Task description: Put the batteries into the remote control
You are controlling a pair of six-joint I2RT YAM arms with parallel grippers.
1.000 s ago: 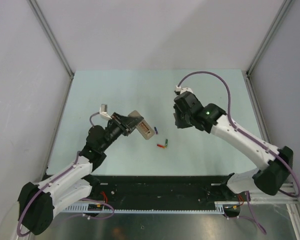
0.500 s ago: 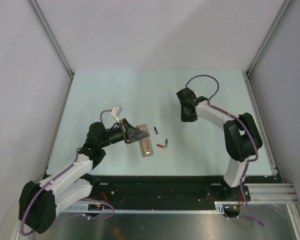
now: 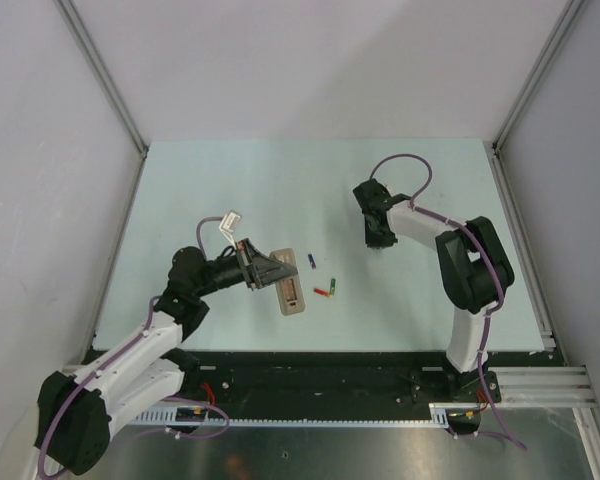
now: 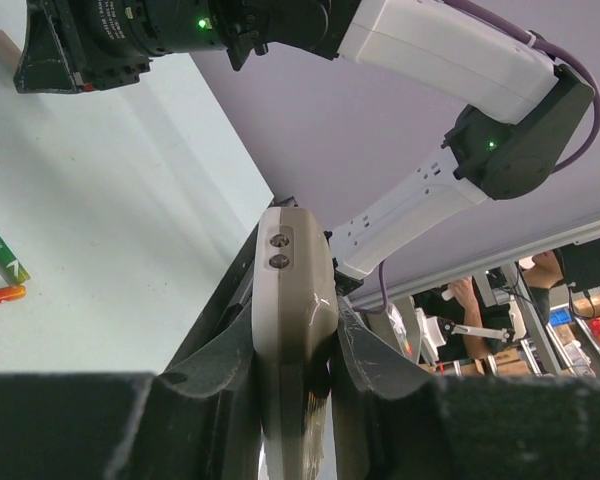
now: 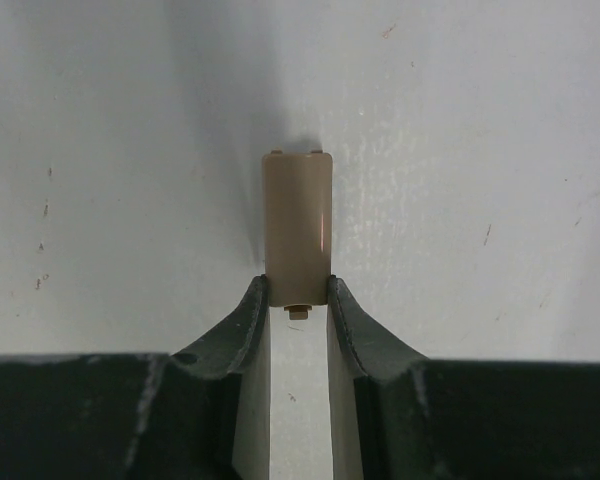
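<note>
Though flecked, pale table [image 3: 240,180]; grey walls [image 3: 310,70]

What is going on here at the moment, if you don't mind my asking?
The left gripper holds the remote control, while the right gripper pinches the small beige cover piece. The blue battery, green battery and red battery lie loose on the table beside the remote, not yet loaded.

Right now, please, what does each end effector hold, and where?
Left end effector: remote control, by one short end. Right end effector: cover piece, by its near end.
</note>
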